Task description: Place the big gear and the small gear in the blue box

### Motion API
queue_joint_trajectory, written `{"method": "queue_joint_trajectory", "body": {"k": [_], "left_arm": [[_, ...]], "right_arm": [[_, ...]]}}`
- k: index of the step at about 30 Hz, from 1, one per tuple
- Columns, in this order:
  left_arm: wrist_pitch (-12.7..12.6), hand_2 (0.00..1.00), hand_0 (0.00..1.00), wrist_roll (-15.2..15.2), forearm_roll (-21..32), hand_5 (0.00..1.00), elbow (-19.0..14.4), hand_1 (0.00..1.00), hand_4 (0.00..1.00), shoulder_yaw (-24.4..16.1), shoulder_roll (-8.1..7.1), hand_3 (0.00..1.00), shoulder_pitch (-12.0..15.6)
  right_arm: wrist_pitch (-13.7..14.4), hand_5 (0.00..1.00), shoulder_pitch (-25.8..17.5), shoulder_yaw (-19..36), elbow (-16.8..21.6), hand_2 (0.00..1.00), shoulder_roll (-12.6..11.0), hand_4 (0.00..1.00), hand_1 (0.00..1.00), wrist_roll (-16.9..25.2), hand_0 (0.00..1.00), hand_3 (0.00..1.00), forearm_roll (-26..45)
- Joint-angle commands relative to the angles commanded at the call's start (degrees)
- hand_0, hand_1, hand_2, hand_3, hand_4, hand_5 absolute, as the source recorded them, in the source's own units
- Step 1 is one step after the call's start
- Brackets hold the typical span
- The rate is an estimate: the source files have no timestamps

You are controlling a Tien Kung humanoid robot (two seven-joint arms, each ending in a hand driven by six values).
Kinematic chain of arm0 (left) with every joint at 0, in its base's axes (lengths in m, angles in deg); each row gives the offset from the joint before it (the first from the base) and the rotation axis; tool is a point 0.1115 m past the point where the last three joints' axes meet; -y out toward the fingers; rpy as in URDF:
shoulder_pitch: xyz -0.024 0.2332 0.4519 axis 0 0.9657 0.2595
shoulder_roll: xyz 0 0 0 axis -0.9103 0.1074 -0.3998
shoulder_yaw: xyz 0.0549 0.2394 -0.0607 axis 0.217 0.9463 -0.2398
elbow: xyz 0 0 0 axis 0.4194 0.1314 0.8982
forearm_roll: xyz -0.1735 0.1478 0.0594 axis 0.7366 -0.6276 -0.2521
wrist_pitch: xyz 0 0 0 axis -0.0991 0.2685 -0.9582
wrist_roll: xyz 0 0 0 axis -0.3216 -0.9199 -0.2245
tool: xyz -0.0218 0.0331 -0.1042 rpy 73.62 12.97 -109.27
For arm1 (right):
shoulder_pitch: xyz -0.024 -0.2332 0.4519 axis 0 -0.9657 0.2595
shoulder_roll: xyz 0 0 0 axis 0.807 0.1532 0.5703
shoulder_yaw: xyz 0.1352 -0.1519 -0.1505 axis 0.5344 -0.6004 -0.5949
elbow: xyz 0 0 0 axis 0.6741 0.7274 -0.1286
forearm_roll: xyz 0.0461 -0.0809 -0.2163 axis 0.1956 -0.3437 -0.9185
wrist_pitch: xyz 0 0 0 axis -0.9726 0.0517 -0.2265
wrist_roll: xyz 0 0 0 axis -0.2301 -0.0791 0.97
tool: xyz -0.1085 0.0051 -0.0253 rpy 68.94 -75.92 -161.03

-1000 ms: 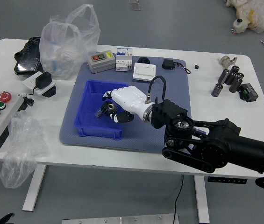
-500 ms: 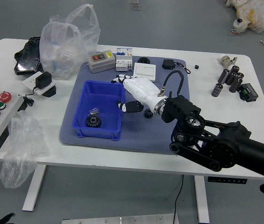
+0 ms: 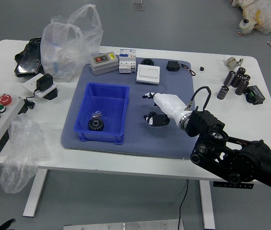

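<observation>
Nearest you, a tip of your left robot hand (image 3: 5,224) shows at the lower left. The big gear (image 3: 96,124) sits inside the blue box (image 3: 107,103), where the task wants it. Beside the box, your right robot hand (image 3: 171,107) is spread, apparently empty, over the half-hidden small gear (image 3: 152,114), probably to pinch it. A second ago it was over the box.

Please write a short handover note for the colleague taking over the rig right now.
Right hand: open, over the mat at the small gear, which it partly hides; contact can't be judged.
Left hand: only a tip in view.
Done: big gear is in the blue box, near its front wall.
Left: grasp the small gear, right of the box, and place it inside.
</observation>
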State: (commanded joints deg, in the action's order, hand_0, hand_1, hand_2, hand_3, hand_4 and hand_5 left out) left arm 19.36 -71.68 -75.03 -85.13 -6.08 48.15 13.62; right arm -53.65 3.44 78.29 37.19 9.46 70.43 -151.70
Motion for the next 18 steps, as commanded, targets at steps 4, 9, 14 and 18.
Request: {"method": "queue_joint_trajectory", "body": {"k": [4, 9, 14, 18], "left_arm": [[0.0, 0.499, 0.652, -0.1, 0.1, 0.723, 0.0, 0.435, 0.697, 0.1, -0.09, 0.724, 0.0], [0.0, 0.500, 0.652, -0.1, 0.1, 0.723, 0.0, 0.435, 0.698, 0.1, -0.16, 0.724, 0.1], [0.0, 0.500, 0.652, -0.2, 0.1, 0.725, 0.1, 0.435, 0.698, 0.2, -0.16, 0.724, 0.0], [0.1, 0.500, 0.652, -0.3, 0.2, 0.724, 0.1, 0.434, 0.699, 0.4, -0.10, 0.724, -0.1]], "right_arm": [[0.0, 0.195, -0.4, -0.5, -1.8, 0.833, 0.0, 0.662, 0.655, 0.3, 0.439, 0.834, 0.8], [0.5, 0.221, -0.8, -0.8, -3.4, 0.767, -0.1, 0.651, 0.614, 0.8, 0.433, 0.778, 1.8], [1.7, 0.184, -0.6, -2.0, -4.7, 0.613, 0.4, 0.533, 0.530, 1.3, 0.403, 0.682, 3.2], [2.9, 0.171, 0.0, -3.0, -5.4, 0.491, 1.1, 0.544, 0.496, 1.6, 0.381, 0.639, 4.0]]}}
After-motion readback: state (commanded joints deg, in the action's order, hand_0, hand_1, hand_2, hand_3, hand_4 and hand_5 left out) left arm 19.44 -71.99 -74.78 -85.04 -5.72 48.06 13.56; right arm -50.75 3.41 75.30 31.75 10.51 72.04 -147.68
